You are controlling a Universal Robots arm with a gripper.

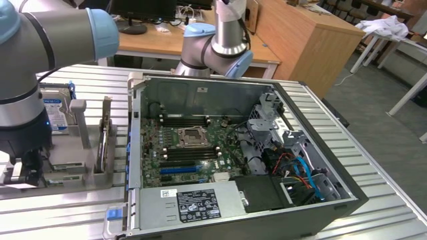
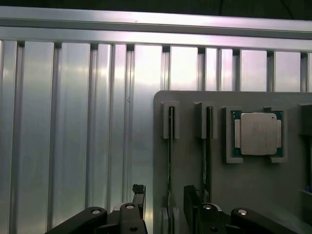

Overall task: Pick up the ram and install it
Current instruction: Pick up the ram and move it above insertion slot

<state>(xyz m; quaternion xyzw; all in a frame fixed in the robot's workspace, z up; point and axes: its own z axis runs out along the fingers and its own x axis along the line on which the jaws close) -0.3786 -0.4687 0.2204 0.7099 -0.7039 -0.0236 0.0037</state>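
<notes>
The black two-fingered gripper (image 2: 165, 191) stands wide, one finger on each side of the ram (image 2: 170, 146). The ram is a thin, long circuit-board stick, seen edge-on from the wrist and standing upright in a narrow slot of the flat grey plastic holder plate (image 2: 187, 161). The fingers flank the stick without pressing on it, as far as the wrist view shows, so nothing is held.

Just beside the ram, in the next slot of the holder plate, stands a second thin stick (image 2: 208, 146), also on edge. Farther along the plate, a silver square processor chip (image 2: 258, 134) lies flat in its own recess. The plate rests on a ribbed aluminium table (image 2: 73, 122).

In the exterior view, the open black and grey computer case (image 1: 337, 197) sits on the same table, just beside the holder plate on the exterior view's right. Inside it lies the green motherboard (image 1: 223, 145) with its long black memory slots (image 1: 190, 121). No stick can be seen rising from them.

By my judgement the task is at its very start. The gripper is lined up over the ram, but the grasp is not closed, the stick is still seated in the holder plate, and the lift, the carry to the case and the seating in a slot are all left to do.
</notes>
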